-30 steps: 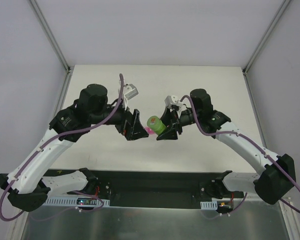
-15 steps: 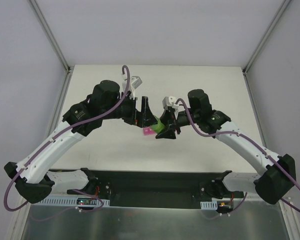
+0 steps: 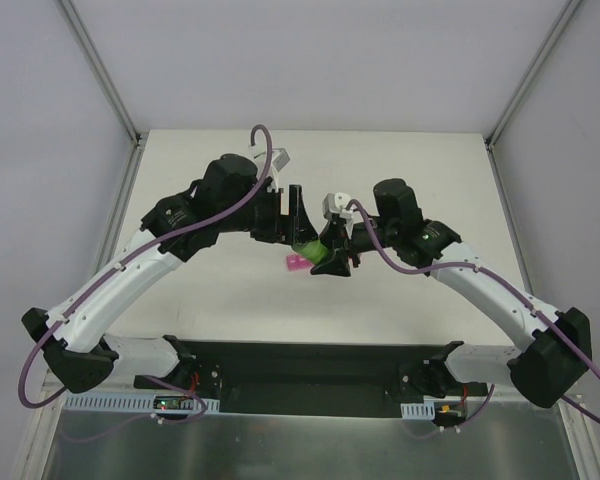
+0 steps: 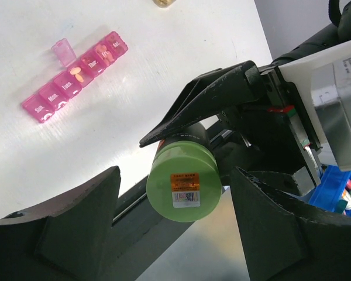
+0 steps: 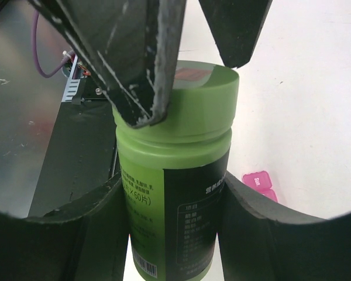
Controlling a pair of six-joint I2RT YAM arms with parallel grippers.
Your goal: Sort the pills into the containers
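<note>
Right claw [image 5: 171, 187] clamps the green bottle [image 5: 181, 123]; left claw [image 4: 174, 181] faces it, spread.

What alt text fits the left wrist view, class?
A green-capped bottle, gripped by the right tool, sits between the open fingers of the left tool. Behind it, a pink pill organizer lies on the table, one lid raised.

You look down from above and behind; your close, facing wrist cameras share the green bottle [image 4: 184, 187] and pink containers [image 4: 76, 76].
</note>
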